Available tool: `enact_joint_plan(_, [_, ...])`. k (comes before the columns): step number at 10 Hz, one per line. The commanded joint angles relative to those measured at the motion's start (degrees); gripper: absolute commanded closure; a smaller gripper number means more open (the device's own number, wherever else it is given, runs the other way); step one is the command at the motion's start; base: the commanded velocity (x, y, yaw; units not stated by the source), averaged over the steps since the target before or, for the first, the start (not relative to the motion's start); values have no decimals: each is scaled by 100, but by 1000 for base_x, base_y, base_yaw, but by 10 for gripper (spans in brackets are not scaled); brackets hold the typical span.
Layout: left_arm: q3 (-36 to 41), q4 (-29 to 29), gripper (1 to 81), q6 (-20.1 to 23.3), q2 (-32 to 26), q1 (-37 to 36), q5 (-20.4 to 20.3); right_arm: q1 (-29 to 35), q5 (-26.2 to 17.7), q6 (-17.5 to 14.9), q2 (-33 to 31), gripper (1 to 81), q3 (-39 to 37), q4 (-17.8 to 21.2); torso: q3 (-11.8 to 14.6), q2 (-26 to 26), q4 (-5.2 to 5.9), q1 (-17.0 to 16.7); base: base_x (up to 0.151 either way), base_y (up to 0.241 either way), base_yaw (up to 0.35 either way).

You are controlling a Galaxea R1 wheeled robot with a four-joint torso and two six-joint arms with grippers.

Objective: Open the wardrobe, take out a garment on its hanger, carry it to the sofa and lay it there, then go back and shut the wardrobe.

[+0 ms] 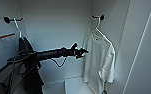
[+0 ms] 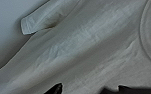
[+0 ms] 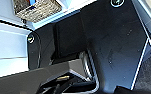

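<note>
Wardrobe (image 1: 53,22) open, left tool (image 1: 83,52) – beside garment (image 1: 98,60)

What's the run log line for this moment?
wardrobe: open | left gripper: beside white T-shirt | hanger: on hook | black T-shirt: hanging left

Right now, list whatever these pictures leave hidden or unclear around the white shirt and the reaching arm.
- Left gripper, head view: dark and blurred against the garment; finger state and contact unreadable.
- Hanger, head view: arms hidden inside the shirt's shoulders.
- Black T-shirt, head view: lower part covered by the arm and cables.
- Garment, left wrist view: collar cut off by the edge.
</note>
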Motion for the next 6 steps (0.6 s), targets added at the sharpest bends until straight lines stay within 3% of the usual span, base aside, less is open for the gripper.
enact_joint_plan(1, [60, -45, 10, -368, 60, -1358, -469, 269, -230, 33, 19, 10, 5, 4, 0, 0, 0, 0, 0, 0, 0])
enact_joint_plan(6, [157, -98, 10, -922, 104, -1859, -1165, 243, -230, 24, 45, 10, 5, -14, 0, 0, 0, 0, 0, 0, 0])
